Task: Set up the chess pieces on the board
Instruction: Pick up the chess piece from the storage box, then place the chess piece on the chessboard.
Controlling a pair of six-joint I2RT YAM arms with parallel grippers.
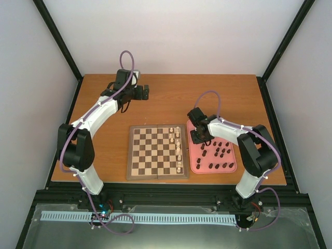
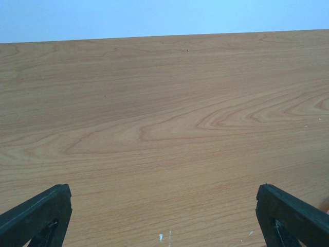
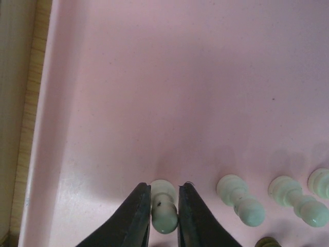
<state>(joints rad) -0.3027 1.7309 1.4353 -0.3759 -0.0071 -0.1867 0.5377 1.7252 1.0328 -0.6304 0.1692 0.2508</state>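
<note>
The board (image 1: 157, 177) lies in the middle of the table, with several cream chess pieces (image 1: 178, 150) standing along its right columns. Dark chess pieces (image 1: 220, 153) stand on the pink tray (image 1: 193, 167) to its right. My right gripper (image 1: 198, 136) reaches down into the tray's far left part. In the right wrist view this gripper (image 3: 165, 186) is shut on a cream pawn (image 3: 164, 208), one finger against each side. Three more cream pieces (image 3: 240, 199) (image 3: 298, 200) lie to the right of it. My left gripper (image 1: 145, 92) hovers at the far left of the table, open (image 2: 164, 206) over bare wood.
The tray's raised left wall (image 3: 43, 128) runs close to the held pawn. A dark piece (image 3: 267, 242) shows at the bottom edge of the right wrist view. Black frame posts and white walls surround the wooden table (image 1: 171, 98).
</note>
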